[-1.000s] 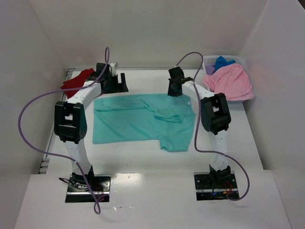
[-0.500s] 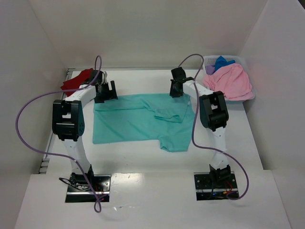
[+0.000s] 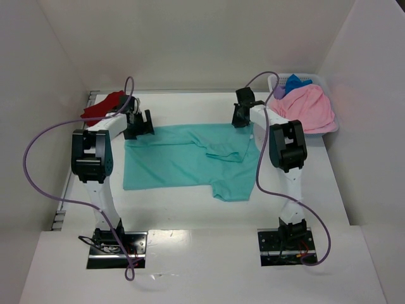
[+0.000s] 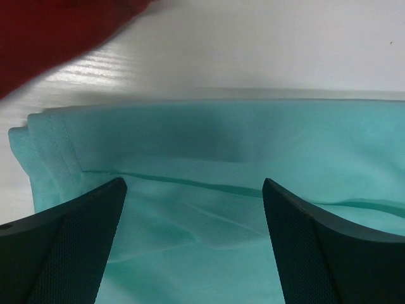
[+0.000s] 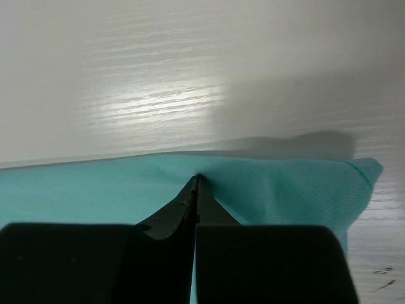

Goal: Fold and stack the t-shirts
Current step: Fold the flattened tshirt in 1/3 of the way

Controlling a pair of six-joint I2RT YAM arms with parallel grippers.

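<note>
Teal t-shirt: lies mid-table, flat, with its long axis running left to right. A folded-over flap sits right of centre, and one lobe reaches toward the near edge on the right.

Left gripper: at the shirt's far-left corner, jaws spread wide, holding nothing. The left wrist view shows the hemmed corner lying between and beyond the fingers.

Right gripper: at the far-right edge. The right wrist view shows the jaws closed with the shirt's edge tented up at their tips, a pinch the top view does not resolve.

Dark red t-shirt: bunched at the far-left corner of the table, near the left gripper.

Pink t-shirt: heaped in the basket at far right, only in the top view.

Bare table lies in front of the shirt and in a strip behind it.
</note>
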